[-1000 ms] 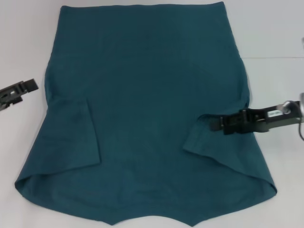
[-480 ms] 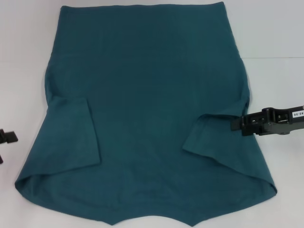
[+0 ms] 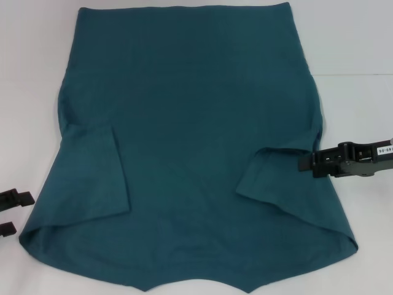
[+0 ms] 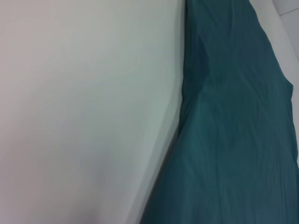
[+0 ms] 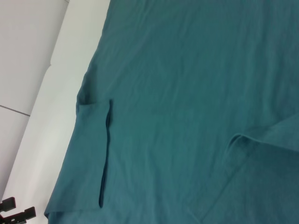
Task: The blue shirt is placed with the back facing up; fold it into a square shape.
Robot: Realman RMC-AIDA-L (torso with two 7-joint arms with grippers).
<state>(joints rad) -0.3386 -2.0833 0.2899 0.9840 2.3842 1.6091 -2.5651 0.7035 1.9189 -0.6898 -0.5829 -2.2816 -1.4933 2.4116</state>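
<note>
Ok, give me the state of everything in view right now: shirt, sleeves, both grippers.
blue shirt: spread flat on the table, plain side up, not yet square.
left sleeve: folded inward onto the body.
right sleeve: folded inward, edge slightly lifted.
left gripper: off the shirt beside its near left corner, open.
right gripper: over the shirt's right edge.

A white table (image 3: 350,37) holds everything. The blue shirt (image 3: 184,153) lies flat on it and covers most of the top. Both sleeves are folded in over the shirt. The shirt lies between the two pincers, left pincer (image 3: 11,212) beside one edge, right pincer (image 3: 304,163) above the other.
</note>
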